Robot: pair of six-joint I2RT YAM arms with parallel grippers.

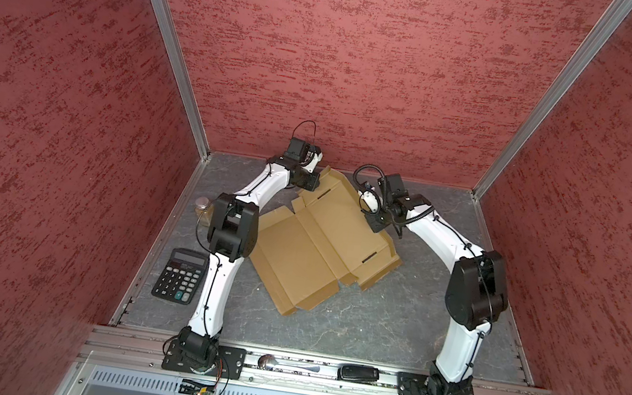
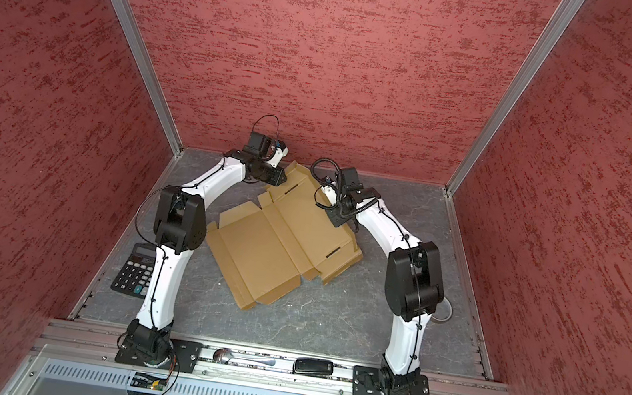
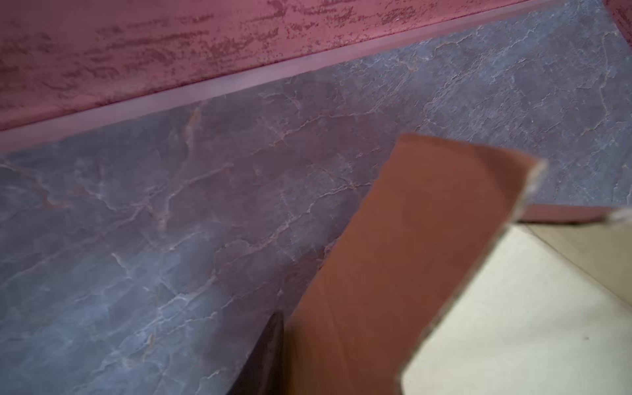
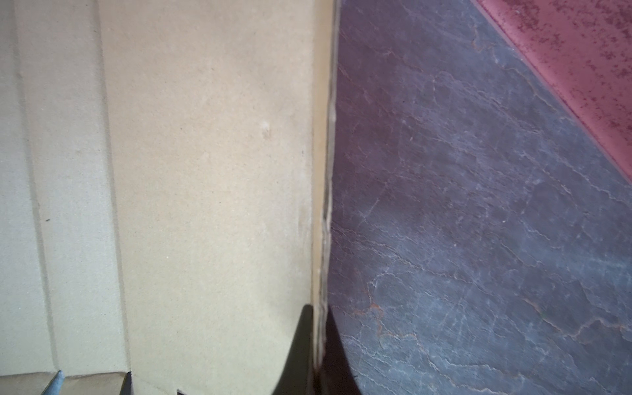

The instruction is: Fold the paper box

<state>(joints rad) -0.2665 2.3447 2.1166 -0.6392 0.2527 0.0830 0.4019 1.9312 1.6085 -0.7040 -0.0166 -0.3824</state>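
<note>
The paper box [image 1: 320,245] [image 2: 269,250] is a tan cardboard sheet with flaps and slots, lying mostly flat and slantwise on the grey table in both top views. My left gripper [image 1: 314,185] is at its far corner flap. In the left wrist view one dark finger [image 3: 266,355] lies against the raised flap [image 3: 393,256]; the other finger is hidden behind the cardboard. My right gripper [image 1: 375,226] [image 4: 319,318] is shut on the box's far right edge [image 4: 323,205], one finger on each face.
A black calculator [image 1: 181,275] and a small jar [image 1: 204,208] sit by the left wall. A spoon [image 1: 286,364] and a black key fob [image 1: 359,372] lie on the front rail. The red back wall [image 3: 171,51] is close behind the left gripper.
</note>
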